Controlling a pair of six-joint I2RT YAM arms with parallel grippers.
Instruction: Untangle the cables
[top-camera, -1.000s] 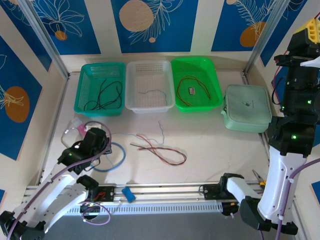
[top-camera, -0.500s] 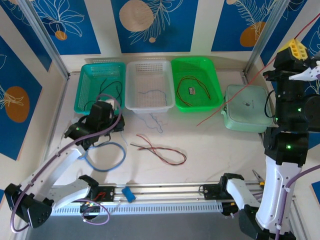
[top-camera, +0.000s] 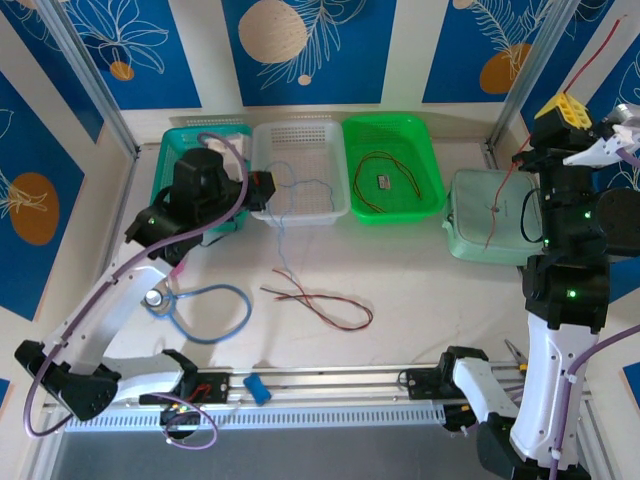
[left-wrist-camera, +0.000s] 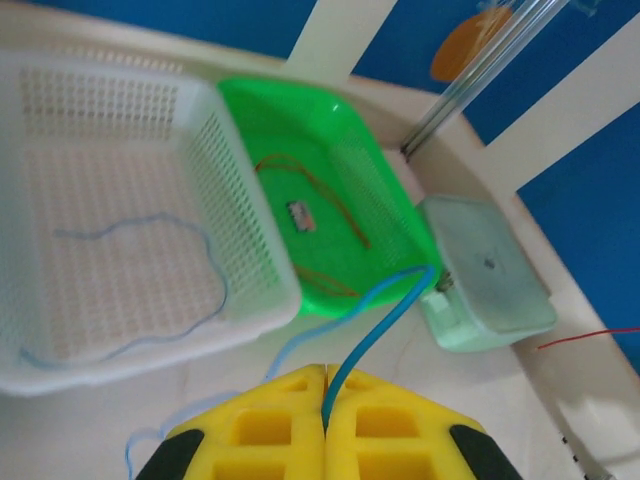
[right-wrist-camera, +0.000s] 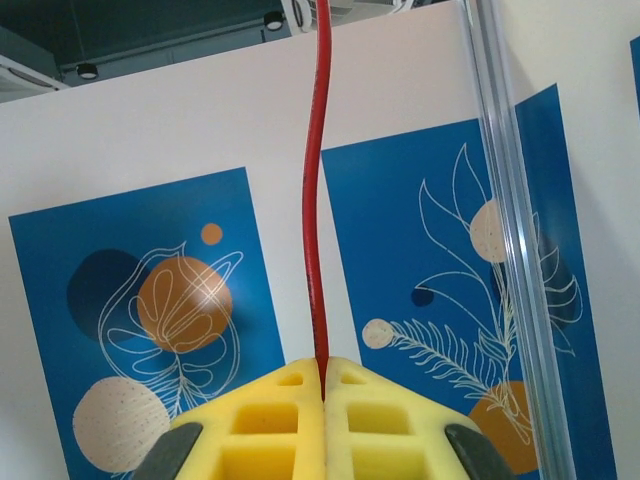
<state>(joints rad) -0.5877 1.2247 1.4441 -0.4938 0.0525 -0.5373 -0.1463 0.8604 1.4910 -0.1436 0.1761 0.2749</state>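
Observation:
My left gripper (top-camera: 268, 190) hovers by the white basket's (top-camera: 300, 205) left edge, shut on a thin blue wire (top-camera: 283, 245) that dangles to the table. In the left wrist view the yellow fingers (left-wrist-camera: 270, 430) pinch this blue wire (left-wrist-camera: 380, 320). My right gripper (top-camera: 568, 105) is raised high at the right, shut on a red wire (top-camera: 497, 205) whose free end hangs over the mint case (top-camera: 470, 235). The red wire (right-wrist-camera: 313, 200) rises straight from the shut gripper (right-wrist-camera: 323, 375). A red and a dark wire (top-camera: 320, 300) lie crossed on the table's middle.
A teal basket (top-camera: 175, 140), the white basket with a pale blue wire (left-wrist-camera: 120, 230), and a green basket (top-camera: 425, 160) with a brown-orange wire (top-camera: 385, 170) line the back. A thick light-blue hose loop (top-camera: 215, 315) lies front left.
My left arm rose from the hose loop to the baskets, lifting the blue wire. My right gripper lowered the red wire a little; its end now hangs over the mint case.

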